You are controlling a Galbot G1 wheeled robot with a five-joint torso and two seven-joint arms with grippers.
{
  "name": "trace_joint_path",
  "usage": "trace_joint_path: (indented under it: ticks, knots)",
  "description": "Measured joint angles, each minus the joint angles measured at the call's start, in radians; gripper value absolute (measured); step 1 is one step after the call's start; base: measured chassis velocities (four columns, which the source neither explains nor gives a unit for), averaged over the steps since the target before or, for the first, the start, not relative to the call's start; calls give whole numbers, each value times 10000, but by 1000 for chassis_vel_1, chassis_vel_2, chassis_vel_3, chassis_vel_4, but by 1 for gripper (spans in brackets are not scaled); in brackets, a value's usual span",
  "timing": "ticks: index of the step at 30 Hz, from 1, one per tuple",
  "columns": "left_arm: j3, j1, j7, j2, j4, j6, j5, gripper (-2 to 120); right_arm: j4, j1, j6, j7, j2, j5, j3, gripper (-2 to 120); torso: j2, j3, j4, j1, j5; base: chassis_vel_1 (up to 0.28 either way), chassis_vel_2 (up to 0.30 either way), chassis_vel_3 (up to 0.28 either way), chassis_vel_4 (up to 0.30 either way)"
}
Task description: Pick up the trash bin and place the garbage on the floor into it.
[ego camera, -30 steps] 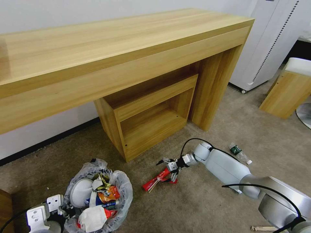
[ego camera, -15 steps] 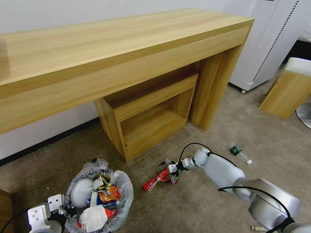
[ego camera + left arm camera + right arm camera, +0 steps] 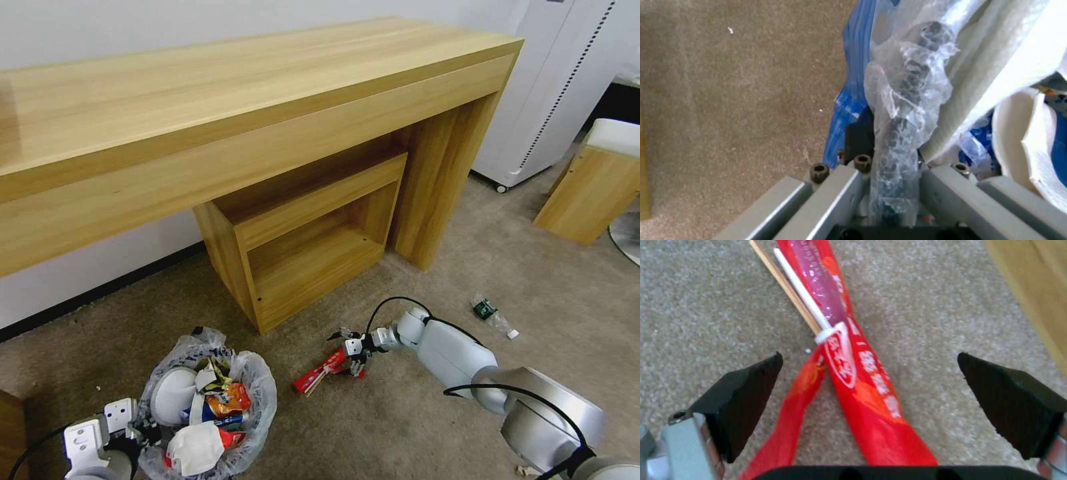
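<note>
The right pincer [image 3: 869, 386] gapes over a red wrapper [image 3: 320, 372] on the floor [image 3: 413, 413], before the tabletop [image 3: 200, 87]. The left pincer [image 3: 893, 186] clamps the bin [image 3: 207, 407] rim.

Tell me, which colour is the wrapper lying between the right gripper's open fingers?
Red wrapper, with white lettering; right wrist view shows it best.

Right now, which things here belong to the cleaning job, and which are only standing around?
Belong to the job:
- trash bin, rim clamped by the left gripper
- red wrappers with a wooden stick, between the open right gripper fingers
- green-label bottle on the floor

Just standing around:
- wooden desk
- open wooden cabinet
- white appliance
</note>
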Motion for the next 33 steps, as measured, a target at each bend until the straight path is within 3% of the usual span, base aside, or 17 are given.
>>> trace_joint_path:
  ticks: [22, 33]
  knots:
    - [140, -28, 173, 29, 104, -29, 159, 0, -495, -413, -108, 69, 307, 632, -18, 100, 0, 0, 2, 1, 0, 0, 0, 0, 0]
    - [121, 4, 223, 76, 118, -50, 183, 0, -705, -706, -238, -789, 301, 1993, 28, 100, 1, 0, 2, 1, 0, 0, 0, 0, 0]
